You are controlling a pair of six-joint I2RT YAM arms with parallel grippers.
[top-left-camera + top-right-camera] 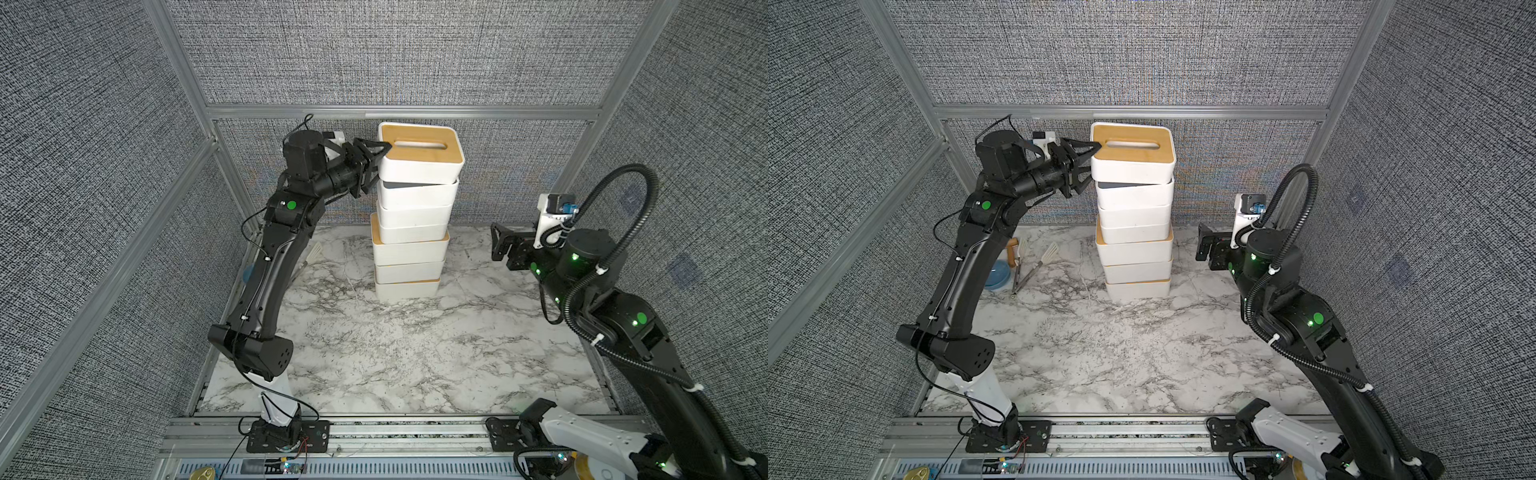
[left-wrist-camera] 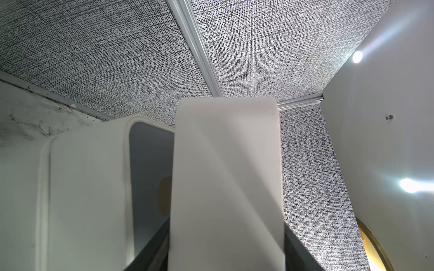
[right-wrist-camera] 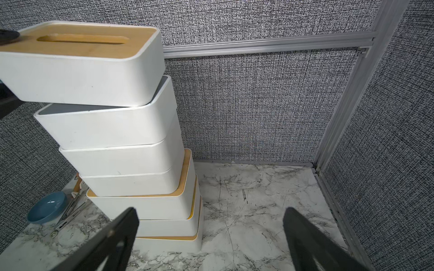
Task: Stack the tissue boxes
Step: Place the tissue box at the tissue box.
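Note:
Several white tissue boxes stand in a leaning stack (image 1: 409, 253) (image 1: 1136, 253) (image 3: 141, 206) at the back middle of the marble table. The top tissue box (image 1: 419, 168) (image 1: 1133, 166) (image 3: 82, 77) has a tan lid with an oval slot. It sits askew on a grey-lidded box (image 3: 105, 126), its left end raised off it. My left gripper (image 1: 376, 166) (image 1: 1090, 166) (image 2: 225, 251) is shut on that box's left end, one finger on the lid and one underneath. My right gripper (image 1: 496, 245) (image 1: 1204, 245) (image 3: 209, 225) hangs open and empty to the right of the stack.
A blue bowl (image 1: 998, 276) (image 3: 47, 207) and metal tongs (image 1: 1034, 262) (image 3: 70, 211) lie at the back left, behind my left arm. The fabric back wall (image 1: 415, 62) stands close behind the stack. The marble table (image 1: 415, 353) stretches in front.

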